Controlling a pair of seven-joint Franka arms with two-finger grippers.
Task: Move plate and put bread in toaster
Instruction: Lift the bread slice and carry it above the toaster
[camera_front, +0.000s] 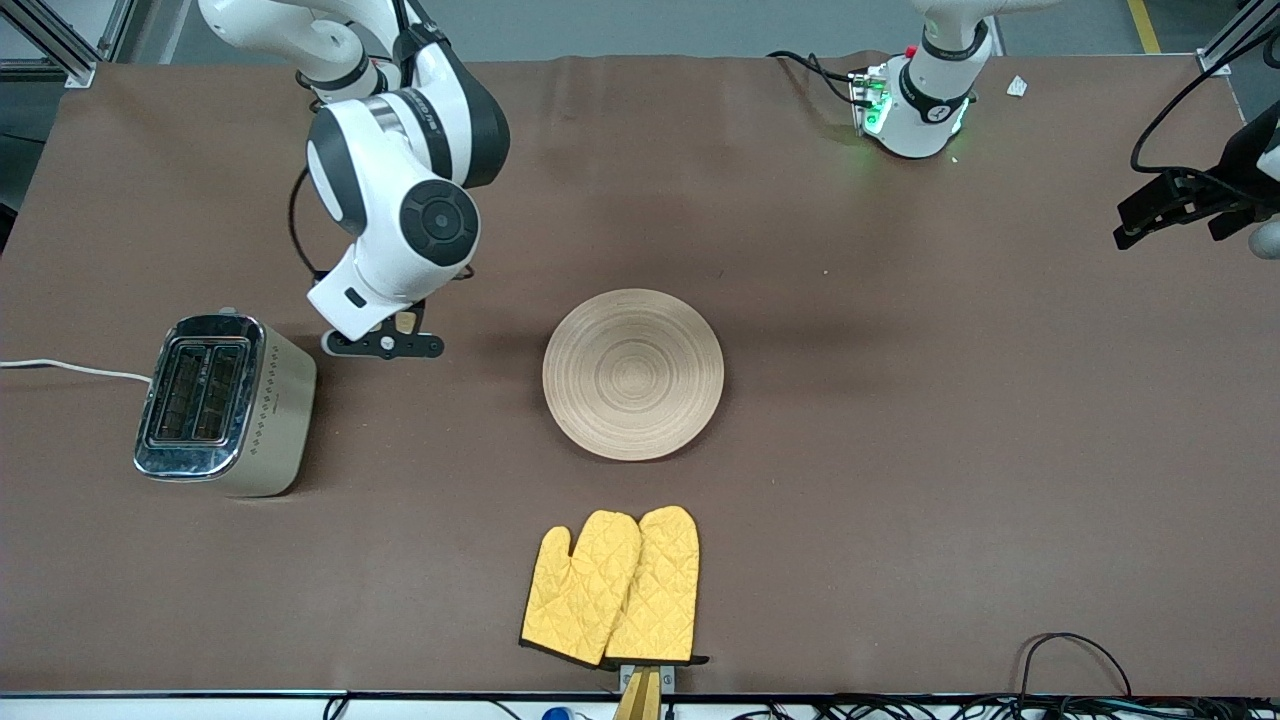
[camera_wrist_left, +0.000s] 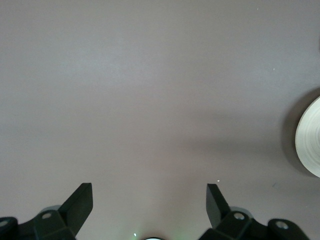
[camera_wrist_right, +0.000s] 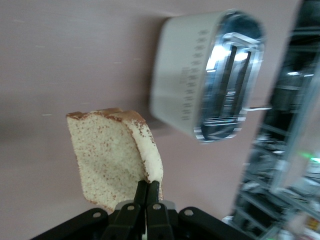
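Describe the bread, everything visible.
The bread is one roughly square slice, pale speckled crumb with a darker brown crust. It hangs in the air, pinched at one edge by the shut right gripper, beside the toaster and above the table; nothing else touches it. Not yet in a slot.

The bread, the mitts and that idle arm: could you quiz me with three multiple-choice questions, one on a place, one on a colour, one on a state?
1. Where is the bread?
A. On the plate
B. In the right end effector
C. In the toaster

2. What colour are the mitts?
A. Yellow
B. Green
C. Red

3. How is the left end effector?
A. Shut on the plate
B. Holding a mitt
C. Open, holding nothing

Answers: 1 B, its fingers pinch the slice's edge in the air beside the toaster. 2 A, plain in the front view. 3 C, its fingers stand apart over bare table.
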